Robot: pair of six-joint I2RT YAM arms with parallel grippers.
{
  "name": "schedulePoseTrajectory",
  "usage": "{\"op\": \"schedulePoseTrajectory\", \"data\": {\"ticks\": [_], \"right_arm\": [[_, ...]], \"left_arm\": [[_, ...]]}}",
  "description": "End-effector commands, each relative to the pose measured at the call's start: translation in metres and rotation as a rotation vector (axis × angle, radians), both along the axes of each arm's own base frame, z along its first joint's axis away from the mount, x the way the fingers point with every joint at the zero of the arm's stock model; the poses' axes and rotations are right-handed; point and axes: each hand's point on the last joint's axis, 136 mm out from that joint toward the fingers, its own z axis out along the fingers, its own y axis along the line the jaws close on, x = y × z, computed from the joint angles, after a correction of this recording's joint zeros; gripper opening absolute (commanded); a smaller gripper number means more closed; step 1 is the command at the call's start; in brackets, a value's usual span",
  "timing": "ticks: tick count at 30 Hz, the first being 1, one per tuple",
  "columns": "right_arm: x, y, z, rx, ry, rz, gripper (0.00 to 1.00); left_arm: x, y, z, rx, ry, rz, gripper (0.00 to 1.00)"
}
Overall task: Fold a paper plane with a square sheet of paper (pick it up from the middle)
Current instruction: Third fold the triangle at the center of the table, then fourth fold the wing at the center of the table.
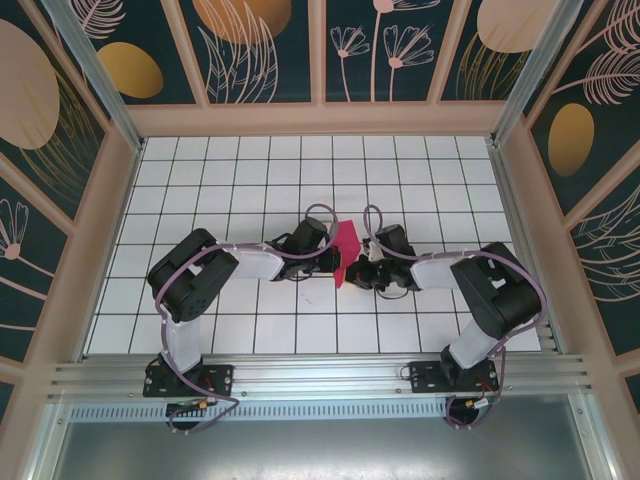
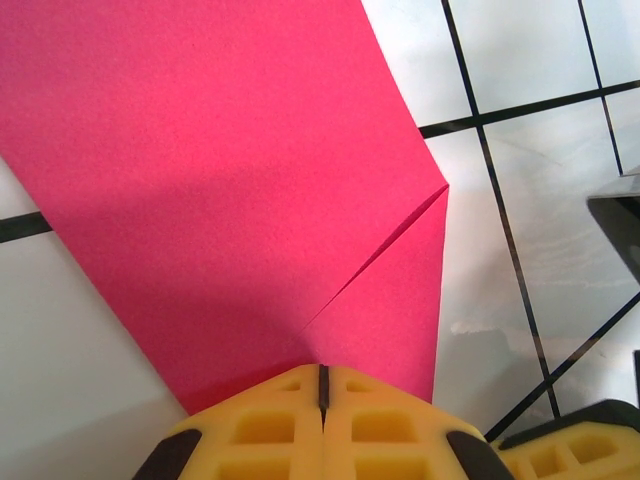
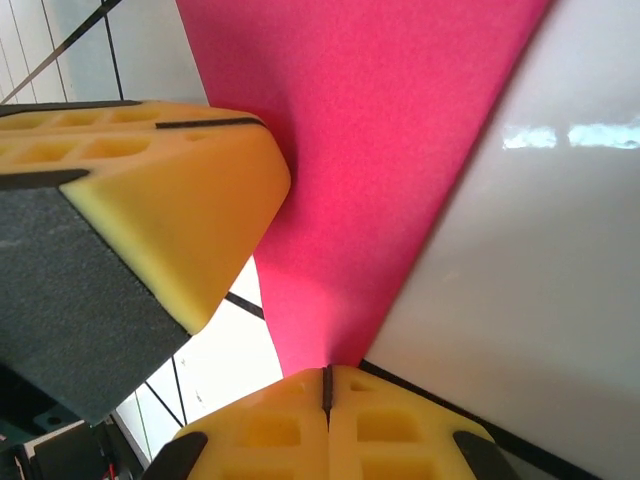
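The magenta-red sheet of paper (image 1: 347, 245) is folded into a narrow pointed shape over the middle of the tiled table. My left gripper (image 1: 331, 263) is shut on its edge from the left. In the left wrist view the yellow jaws (image 2: 322, 378) pinch the paper (image 2: 230, 180) just below a diagonal fold flap (image 2: 390, 290). My right gripper (image 1: 362, 272) is shut on the paper from the right. In the right wrist view its jaws (image 3: 326, 378) clamp the tapered end of the paper (image 3: 380, 150), with the left gripper's yellow finger (image 3: 170, 190) close beside it.
White grid-tiled table (image 1: 230, 180) ringed by raised beige walls (image 1: 320, 120). Both arms (image 1: 200, 280) reach inward from their bases at the near rail (image 1: 320, 375), wrists almost touching. The right gripper's finger (image 2: 560, 450) shows at the lower right of the left wrist view.
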Motion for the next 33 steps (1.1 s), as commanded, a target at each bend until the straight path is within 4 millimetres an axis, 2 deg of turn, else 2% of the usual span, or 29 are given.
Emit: {"op": "schedulePoseTrajectory", "data": {"ticks": [1,4,13,16,18,22,24,26,29,33], "right_arm": [[-0.002,0.011,0.021,0.033,-0.048,0.034,0.02],[-0.006,0.017,0.019,0.058,-0.041,0.038,0.02],[-0.017,0.007,-0.024,-0.023,0.052,0.013,0.02],[-0.017,0.008,-0.022,-0.025,0.055,0.027,0.02],[-0.014,0.009,-0.01,-0.01,0.023,0.029,0.03],[0.007,0.002,0.023,-0.039,-0.079,0.012,0.08],[0.031,-0.018,0.034,-0.063,-0.121,-0.052,0.14],[0.048,-0.035,0.038,-0.084,-0.141,-0.086,0.23],[0.069,-0.051,0.038,-0.122,-0.162,-0.108,0.3],[0.086,-0.055,0.028,-0.133,-0.146,-0.109,0.33]], "left_arm": [[-0.012,0.012,-0.014,0.05,0.045,0.006,0.0],[-0.011,0.01,-0.014,0.046,0.045,0.002,0.0],[-0.013,0.013,-0.014,0.053,0.041,-0.003,0.0],[-0.013,0.012,-0.013,0.053,0.038,-0.011,0.0],[-0.013,0.012,-0.011,0.054,0.033,-0.013,0.0],[-0.012,0.01,-0.005,0.043,0.018,-0.027,0.0],[-0.012,0.01,-0.002,0.046,0.01,-0.034,0.0],[-0.012,0.009,0.002,0.041,0.0,-0.044,0.0],[-0.012,0.008,0.009,0.031,-0.016,-0.055,0.0],[-0.009,0.006,0.021,0.026,-0.045,-0.062,0.06]]}}
